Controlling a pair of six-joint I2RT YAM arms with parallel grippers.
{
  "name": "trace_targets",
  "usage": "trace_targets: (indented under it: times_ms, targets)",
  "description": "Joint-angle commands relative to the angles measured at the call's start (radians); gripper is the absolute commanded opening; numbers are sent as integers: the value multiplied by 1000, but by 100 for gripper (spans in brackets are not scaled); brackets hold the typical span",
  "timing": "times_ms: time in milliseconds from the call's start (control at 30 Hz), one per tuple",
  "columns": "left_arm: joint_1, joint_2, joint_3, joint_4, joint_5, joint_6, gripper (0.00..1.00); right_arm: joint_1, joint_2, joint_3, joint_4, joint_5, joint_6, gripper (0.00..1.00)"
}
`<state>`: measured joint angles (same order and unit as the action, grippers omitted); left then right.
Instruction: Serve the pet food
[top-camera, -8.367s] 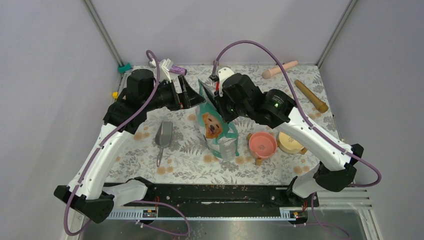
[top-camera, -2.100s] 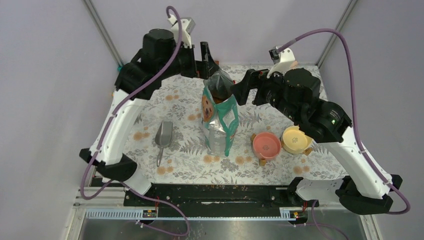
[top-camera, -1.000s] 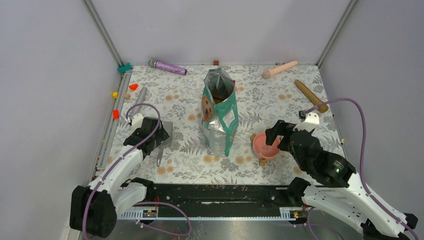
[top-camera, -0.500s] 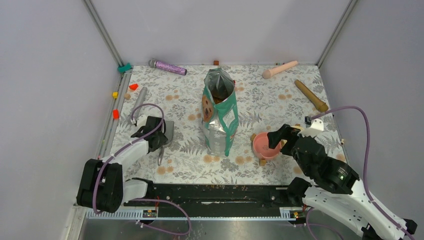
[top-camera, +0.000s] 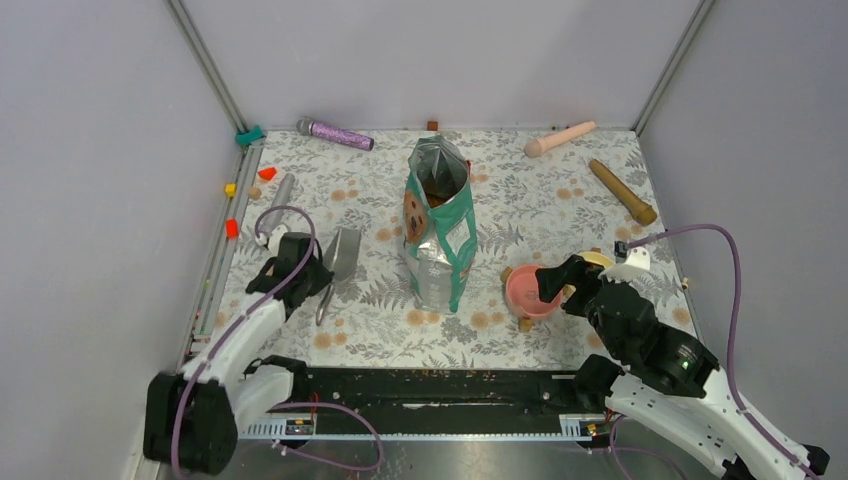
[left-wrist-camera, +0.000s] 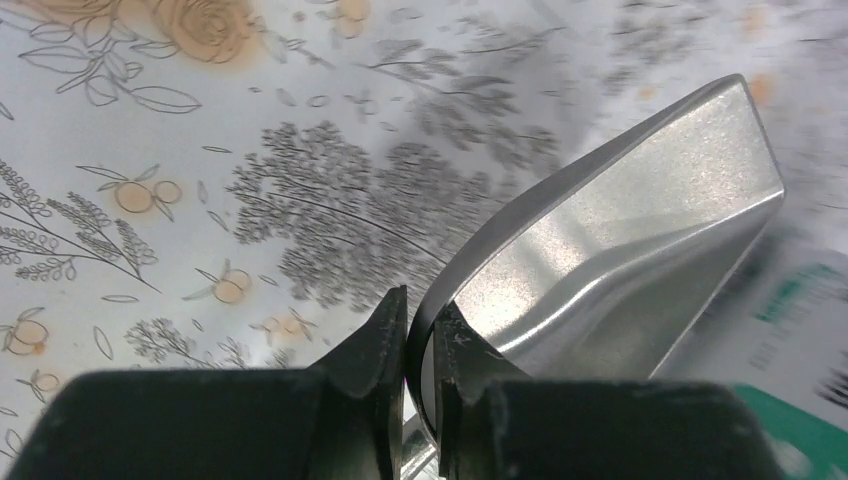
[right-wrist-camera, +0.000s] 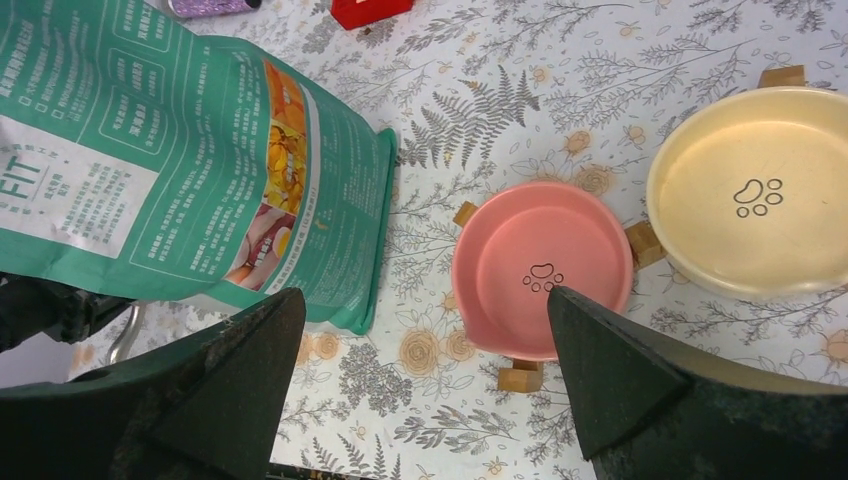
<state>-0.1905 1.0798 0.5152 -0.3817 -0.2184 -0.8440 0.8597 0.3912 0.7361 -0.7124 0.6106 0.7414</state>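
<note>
Your left gripper (left-wrist-camera: 420, 340) is clamped on the thin rim of the metal scoop (left-wrist-camera: 620, 230). Its two fingers nearly meet, with only the sheet metal between them. The scoop sits on the left side of the table (top-camera: 540, 200), tipped on its side with its mouth turned toward the bag (top-camera: 437, 240).

The bag stands upright in the middle of the table with its top open. The pet food (top-camera: 437, 188) shows as brown pellets inside that opening (only the top layer is visible from above).

Your right gripper (right-wrist-camera: 425, 300) is spread wide and holds nothing. It hangs over the near right part of the table. In its wrist view the pink bowl (right-wrist-camera: 540, 268) lies between the fingers, with its paw print showing on the bottom. The yellow bowl (right-wrist-camera: 755, 190) sits just beside the pink one, on its right. The bag is to the left of the pink bowl, near it but not touching.
</note>
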Motion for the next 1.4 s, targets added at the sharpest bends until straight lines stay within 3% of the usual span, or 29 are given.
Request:
trace_targets:
  times_ms: [0, 233, 367, 533, 833, 1033, 1233, 1367]
  targets:
    - [0, -217, 34, -3, 109, 8, 0, 4, -66, -47, 115, -35, -17, 100]
    - [-41, -502, 108, -106, 128, -102, 0, 4, -74, -86, 261, -234, -95, 100]
    - [-193, -560, 186, -160, 27, -157, 0, 4, -35, -120, 383, -377, -141, 100]
    - [-436, -482, 313, -167, -76, -199, 0, 3, 19, -152, 537, -542, -126, 99]
    - [-893, -326, 566, -177, -499, -141, 0, 3, 122, -47, 599, -689, -120, 98]
    - [-1017, -249, 647, -137, -562, -25, 0, 3, 224, 151, 472, -669, -50, 93]
    - [-1107, -188, 670, -118, -711, -63, 0, 9, 293, 225, 598, -717, 25, 86]
    - [-1177, -113, 721, -118, -837, -93, 0, 51, 325, 267, 595, -595, 53, 84]
